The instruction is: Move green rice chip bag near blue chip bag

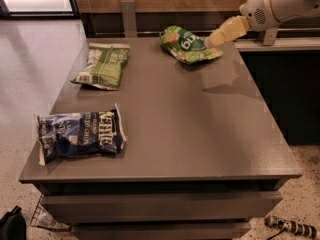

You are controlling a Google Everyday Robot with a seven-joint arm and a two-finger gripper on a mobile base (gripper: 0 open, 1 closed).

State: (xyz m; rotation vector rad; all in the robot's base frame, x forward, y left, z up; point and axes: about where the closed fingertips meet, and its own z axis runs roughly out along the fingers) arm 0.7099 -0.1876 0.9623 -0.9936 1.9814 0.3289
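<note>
The green rice chip bag (189,44), bright lime green with a dark oval logo, lies at the far edge of the grey table (200,134), right of the middle. The blue chip bag (80,135), dark blue and white, lies at the front left of the table. My gripper (214,39) comes in from the upper right on a white arm and hangs just above the right end of the green rice chip bag.
A duller olive-green flat bag (104,66) lies at the far left of the table. A wooden wall and a ledge (280,44) run behind the table. A dark cabinet stands to the right. Drawers sit below the table top.
</note>
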